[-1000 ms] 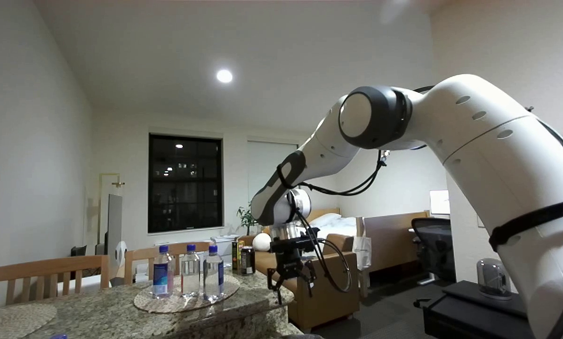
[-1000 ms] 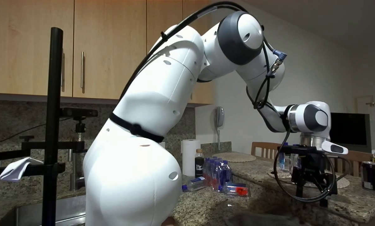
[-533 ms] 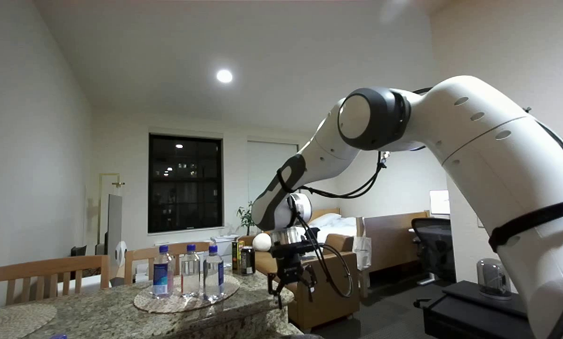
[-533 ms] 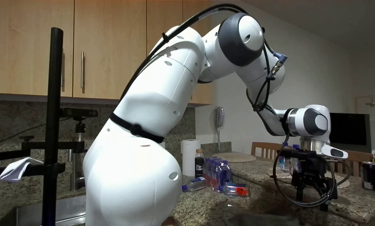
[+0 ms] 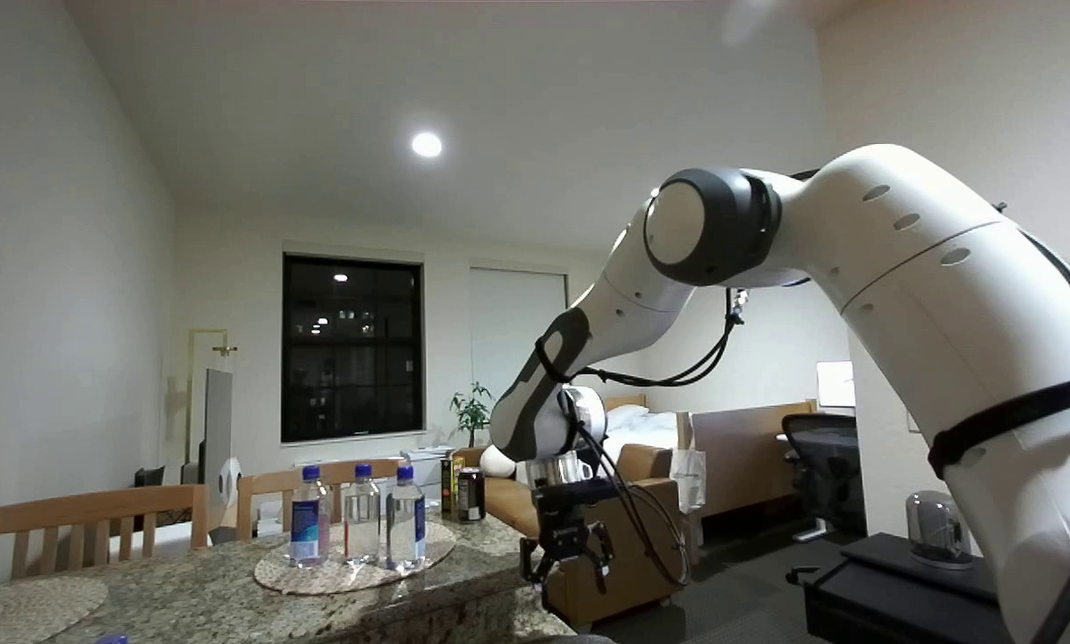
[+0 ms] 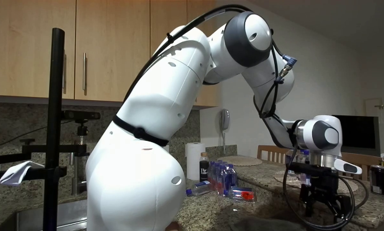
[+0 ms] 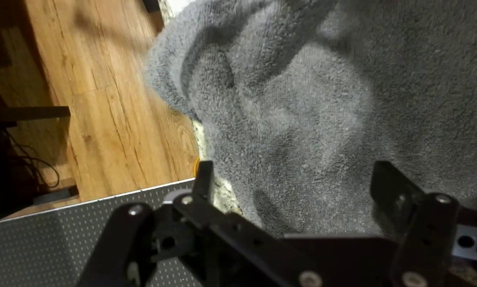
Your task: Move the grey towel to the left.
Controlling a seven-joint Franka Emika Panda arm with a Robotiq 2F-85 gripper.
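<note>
The grey towel (image 7: 302,119) lies rumpled and fills most of the wrist view, with folds toward the upper left. It covers a speckled counter edge that shows in slivers at its left. Only a dark strip of the towel (image 6: 269,224) shows at the bottom of an exterior view, and a small grey bit of it (image 5: 575,639) at the bottom edge of an exterior view. My gripper (image 7: 293,165) is open and empty above the towel, its fingers wide apart. It points downward in both exterior views (image 5: 571,583) (image 6: 323,213). I cannot tell whether the fingertips touch the cloth.
Water bottles (image 5: 360,523) stand on a woven mat on the raised counter, near a black can (image 5: 471,494). More bottles (image 6: 222,178) crowd the lower counter, with two lying down (image 6: 241,194). A dark perforated panel (image 7: 63,239) and wooden floor (image 7: 115,119) lie beyond the counter edge.
My gripper has moved down and slightly to the right in both exterior views. Its fingers stay open. The towel strip looks unchanged.
</note>
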